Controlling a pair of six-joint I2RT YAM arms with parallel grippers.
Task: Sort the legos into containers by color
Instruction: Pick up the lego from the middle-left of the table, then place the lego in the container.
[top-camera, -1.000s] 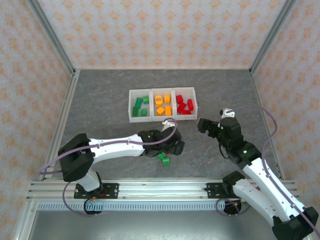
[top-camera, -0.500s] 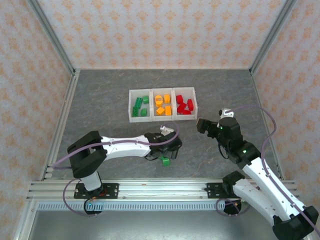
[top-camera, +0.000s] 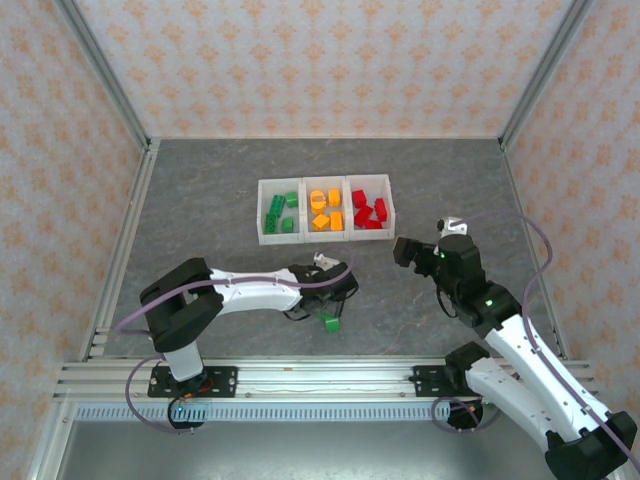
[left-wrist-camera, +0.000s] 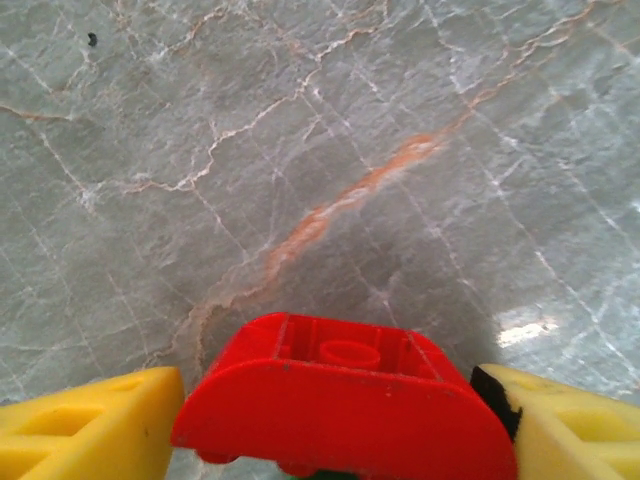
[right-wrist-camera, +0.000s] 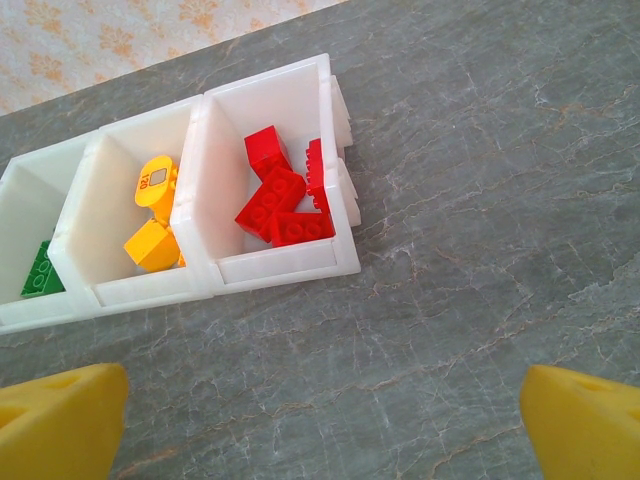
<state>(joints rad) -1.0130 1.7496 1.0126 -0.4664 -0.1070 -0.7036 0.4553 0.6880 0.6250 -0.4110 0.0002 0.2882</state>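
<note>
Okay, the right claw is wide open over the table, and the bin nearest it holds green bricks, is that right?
Not quite. In the right wrist view the bin nearest the right claw holds red bricks; the green ones sit at the row's far end. The claw is indeed wide open over the table.

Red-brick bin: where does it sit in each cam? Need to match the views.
Top external: red bin, rightmost of the three joined bins, mid-table.
Right wrist: red bin, upper centre, again rightmost.
Left wrist: grey table, with a red brick between the fingers.
Shared landmark: orange bin, joined on its left in both pictures.
</note>
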